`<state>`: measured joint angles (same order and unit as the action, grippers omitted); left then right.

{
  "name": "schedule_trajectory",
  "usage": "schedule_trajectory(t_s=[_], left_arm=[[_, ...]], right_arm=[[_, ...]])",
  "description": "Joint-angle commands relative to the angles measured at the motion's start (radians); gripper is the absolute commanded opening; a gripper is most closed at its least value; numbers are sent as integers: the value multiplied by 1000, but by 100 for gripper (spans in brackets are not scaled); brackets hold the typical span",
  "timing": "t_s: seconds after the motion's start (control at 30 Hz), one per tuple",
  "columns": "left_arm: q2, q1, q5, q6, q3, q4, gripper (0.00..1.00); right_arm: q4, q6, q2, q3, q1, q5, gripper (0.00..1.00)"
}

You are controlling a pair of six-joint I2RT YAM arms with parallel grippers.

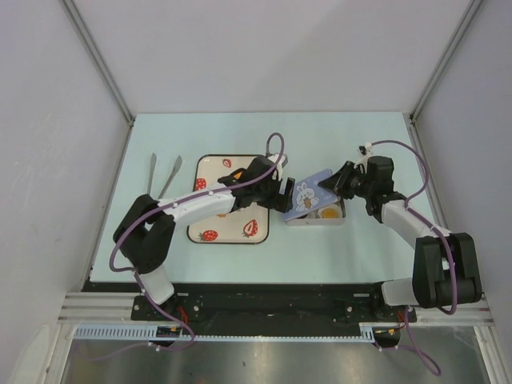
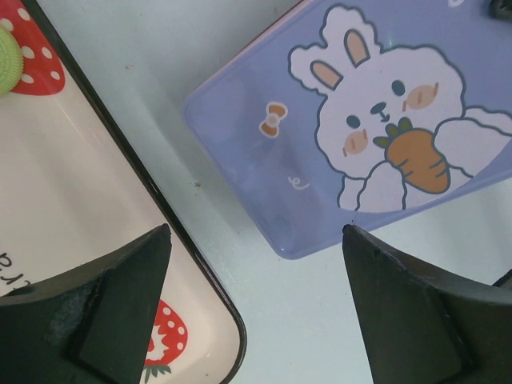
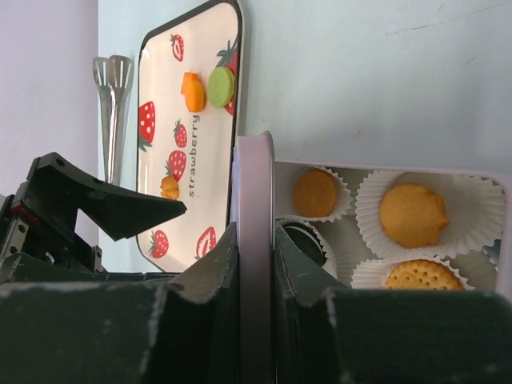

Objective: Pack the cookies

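Note:
The cookies lie in white paper cups inside a tin box [image 3: 480,180]: three orange cookies [image 3: 314,192] [image 3: 412,214] [image 3: 416,276] and a black one [image 3: 302,240], half hidden by my finger. My right gripper [image 3: 254,240] is shut on the edge of the box's lilac bunny lid [image 2: 360,120], holding it tilted over the box [image 1: 320,216]. One orange cookie [image 1: 329,212] shows below the lid [image 1: 308,194] in the top view. My left gripper [image 2: 256,232] is open above bare table, between the lid's corner and the tray, holding nothing.
A strawberry-print tray [image 1: 210,218] lies left of the box, its black rim [image 2: 160,200] under my left finger [image 2: 104,312]. On it are a green disc [image 3: 222,86] and two orange pieces [image 3: 192,90] [image 3: 169,186]. Metal tongs [image 1: 160,176] lie further left.

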<state>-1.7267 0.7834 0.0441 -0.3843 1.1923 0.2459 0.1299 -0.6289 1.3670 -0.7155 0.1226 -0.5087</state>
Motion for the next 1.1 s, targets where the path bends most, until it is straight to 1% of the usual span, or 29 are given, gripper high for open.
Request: schedule_trajectory(t_s=[0.0, 0.2, 0.4, 0.6, 0.7, 0.83, 0.9, 0.97, 1.07], left_arm=[[-16, 4, 33, -27, 9, -40, 92], [-54, 4, 59, -19, 43, -48, 93], [-97, 2, 138, -41, 78, -85, 93], [-123, 1, 217, -59, 93, -128, 93], [-125, -1, 253, -70, 92, -146, 93], [-120, -9, 276, -80, 86, -160, 93], [-120, -13, 277, -79, 86, -161, 93], [-120, -16, 281, -80, 87, -165, 93], [-125, -18, 289, -82, 93, -169, 93]], right_arm=[[19, 37, -36, 11, -23, 55, 0], [19, 46, -36, 24, -40, 67, 0], [28, 49, -31, 41, -51, 90, 0], [25, 57, -26, 48, -67, 104, 6], [33, 52, -20, 51, -80, 104, 6], [56, 29, -16, 57, -103, 79, 0], [92, 0, -14, 67, -115, 40, 0], [112, -20, -20, 70, -165, 13, 0], [161, -72, -34, 80, -190, -40, 0]])
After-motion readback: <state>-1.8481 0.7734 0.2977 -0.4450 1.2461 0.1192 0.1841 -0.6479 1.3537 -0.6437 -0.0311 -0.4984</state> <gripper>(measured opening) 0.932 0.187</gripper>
